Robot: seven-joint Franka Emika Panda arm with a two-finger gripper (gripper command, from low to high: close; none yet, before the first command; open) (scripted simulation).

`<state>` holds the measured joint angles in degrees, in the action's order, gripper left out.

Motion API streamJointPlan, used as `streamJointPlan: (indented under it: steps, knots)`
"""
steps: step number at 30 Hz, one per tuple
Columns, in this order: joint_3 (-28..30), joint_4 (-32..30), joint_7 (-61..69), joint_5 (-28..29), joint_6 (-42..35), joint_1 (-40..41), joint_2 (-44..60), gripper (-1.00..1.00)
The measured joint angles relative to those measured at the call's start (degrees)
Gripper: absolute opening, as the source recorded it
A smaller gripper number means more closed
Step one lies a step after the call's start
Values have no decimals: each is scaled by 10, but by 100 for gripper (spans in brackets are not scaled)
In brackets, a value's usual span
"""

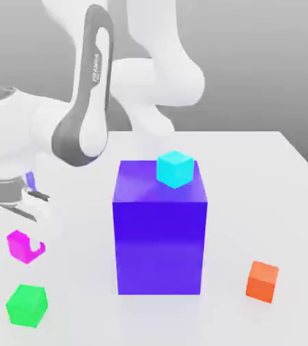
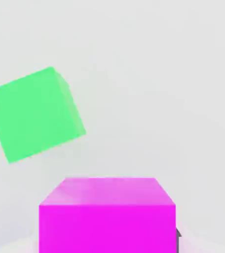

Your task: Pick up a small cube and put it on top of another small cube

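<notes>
The small cube (image 1: 16,244) is bright magenta-pink and sits low at the exterior view's left, just above the white table. My gripper (image 1: 27,247) reaches down over it and is shut on it, with one white finger (image 1: 40,233) crossing its right side. In the hand view the small cube (image 2: 107,215) looms very close, and a thin dark edge of a finger (image 2: 177,240) shows beside it. A green cube (image 1: 27,305) lies on the table a short way in front of the held cube; the green cube (image 2: 33,114) also appears beyond the pink one in the hand view.
A big blue-purple block (image 1: 160,233) stands in the middle of the table with a cyan cube (image 1: 177,169) on its top. An orange cube (image 1: 263,280) rests on the table at the exterior view's right. The arm's white links rise behind the block.
</notes>
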<state>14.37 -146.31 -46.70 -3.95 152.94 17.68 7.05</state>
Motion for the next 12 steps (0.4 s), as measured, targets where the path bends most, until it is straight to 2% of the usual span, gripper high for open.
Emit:
streamJointPlan:
  steps: [4,8,9,12]
  knots:
    - [-9,55,-91,-3,-33,-24,20,-100]
    - [-30,68,-80,-38,25,-15,93,-100]
    - [-34,69,-76,-44,36,-12,106,100]
    - [-34,69,-76,-44,36,-12,106,100]
